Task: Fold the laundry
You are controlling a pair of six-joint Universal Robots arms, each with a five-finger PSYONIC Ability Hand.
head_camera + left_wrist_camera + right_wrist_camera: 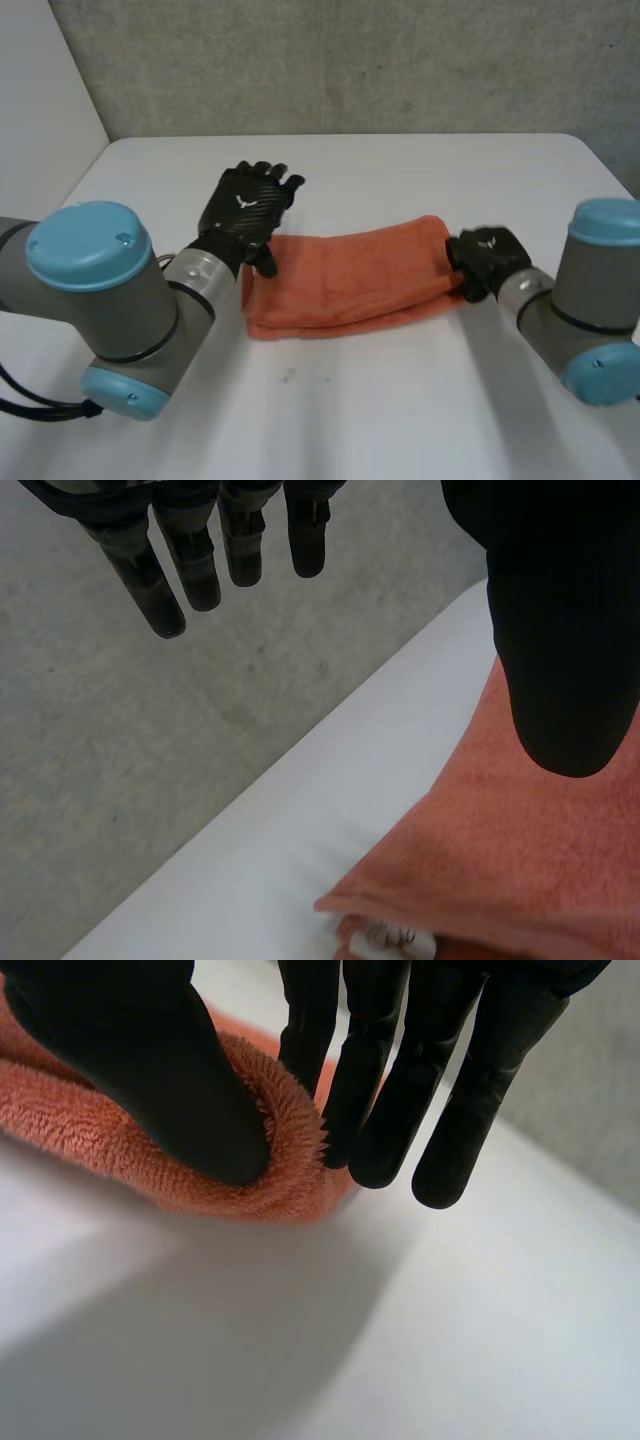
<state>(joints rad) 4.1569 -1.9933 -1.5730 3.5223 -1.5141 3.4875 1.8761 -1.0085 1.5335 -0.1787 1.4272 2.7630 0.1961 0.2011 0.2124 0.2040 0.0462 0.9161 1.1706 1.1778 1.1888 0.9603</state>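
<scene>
Head view: a folded orange towel [350, 275] lies at the middle of the table [400, 410].
Left wrist view: the left hand [150, 580], straight-fingered and spread, is at the towel's end; right wrist view: the right hand [150, 1050] pinches its fold between thumb and fingers.

A folded towel [350, 275] lies across the middle of the desk [400, 400], running left to right, with its right end slightly farther back than its left. The left robot hand [245, 210] is at the towel's far-left corner, thumb over the cloth and fingers reaching past its far edge. The right robot hand [488, 255] is at the towel's right end, with the folded edge between its thumb and fingers. A wall [350, 60] stands behind the desk.
</scene>
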